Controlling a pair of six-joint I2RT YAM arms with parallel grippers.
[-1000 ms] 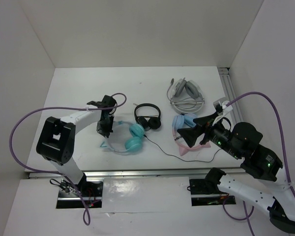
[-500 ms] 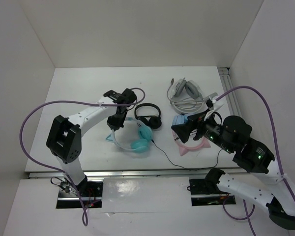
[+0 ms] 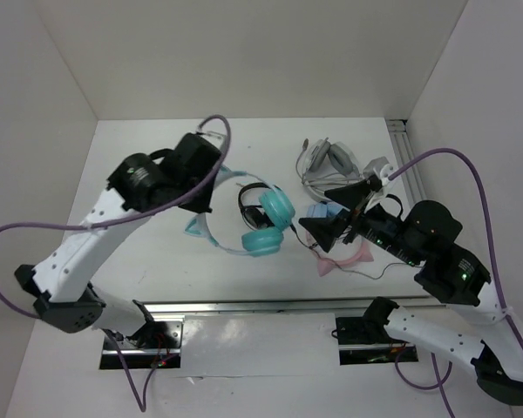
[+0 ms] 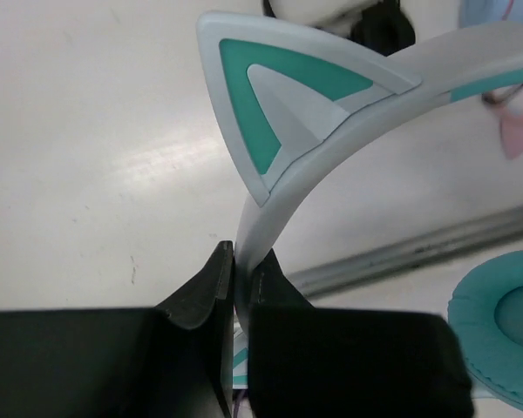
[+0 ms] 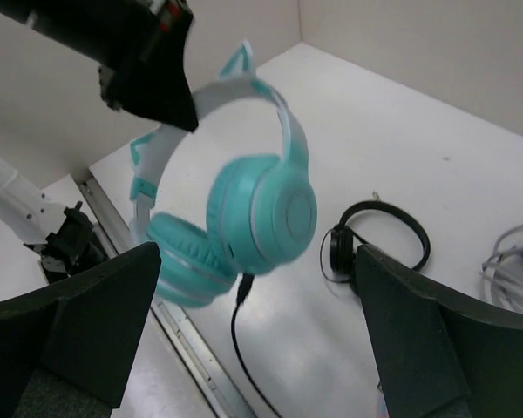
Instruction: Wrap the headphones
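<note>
The headphones (image 3: 267,228), with teal ear cups and a white cat-ear headband, hang in the air over the table's middle. My left gripper (image 3: 207,197) is shut on the headband, and the left wrist view shows the jaws (image 4: 241,257) pinching the white band (image 4: 331,131) just below a teal-outlined ear. The cups dangle in front of my right gripper (image 3: 331,212), which is open and empty. In the right wrist view the headphones (image 5: 261,209) hang between its spread fingers (image 5: 78,322). The thin black cable (image 5: 240,322) drops from a cup to the table.
A small black pair (image 3: 248,197) lies behind the teal cups. A pink-banded pair (image 3: 344,258) with light-blue cups lies under my right gripper. A grey-white headset (image 3: 331,165) lies at the back right. A metal rail (image 3: 244,305) runs along the front edge.
My left arm has lifted the teal headphones off the table and carried them right, toward the right gripper. The right gripper has stayed open and shifted slightly.
</note>
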